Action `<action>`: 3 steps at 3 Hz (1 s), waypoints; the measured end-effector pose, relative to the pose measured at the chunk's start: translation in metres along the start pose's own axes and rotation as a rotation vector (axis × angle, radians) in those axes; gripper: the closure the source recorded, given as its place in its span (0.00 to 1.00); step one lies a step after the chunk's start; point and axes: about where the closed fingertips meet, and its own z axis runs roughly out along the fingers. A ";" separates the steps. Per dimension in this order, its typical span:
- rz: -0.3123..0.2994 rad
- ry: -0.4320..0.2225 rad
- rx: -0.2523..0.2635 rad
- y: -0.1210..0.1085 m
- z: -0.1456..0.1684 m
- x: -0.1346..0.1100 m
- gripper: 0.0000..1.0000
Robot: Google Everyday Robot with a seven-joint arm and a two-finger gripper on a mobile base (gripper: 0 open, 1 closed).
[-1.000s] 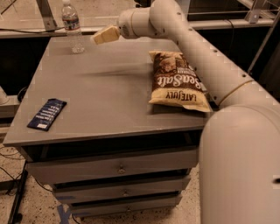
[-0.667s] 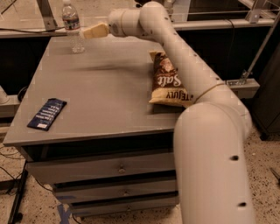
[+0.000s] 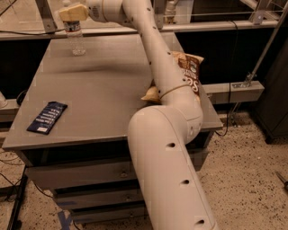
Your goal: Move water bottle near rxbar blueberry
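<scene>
While upright, long axis vertical, water bottle just beneath tool, tool's state indiscernible.

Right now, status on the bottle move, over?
Claw at top of water bottle, far-left table corner. Bottle upright, rxbar blueberry far off at near-left edge. Chip bag right side, out of the path.

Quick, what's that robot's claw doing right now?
Gripper: at the top of the water bottle; open or closed cannot be told.
</scene>
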 end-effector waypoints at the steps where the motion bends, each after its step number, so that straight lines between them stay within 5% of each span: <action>1: 0.005 0.020 -0.004 0.002 0.003 0.000 0.00; 3: -0.036 0.178 0.034 -0.014 -0.059 0.017 0.00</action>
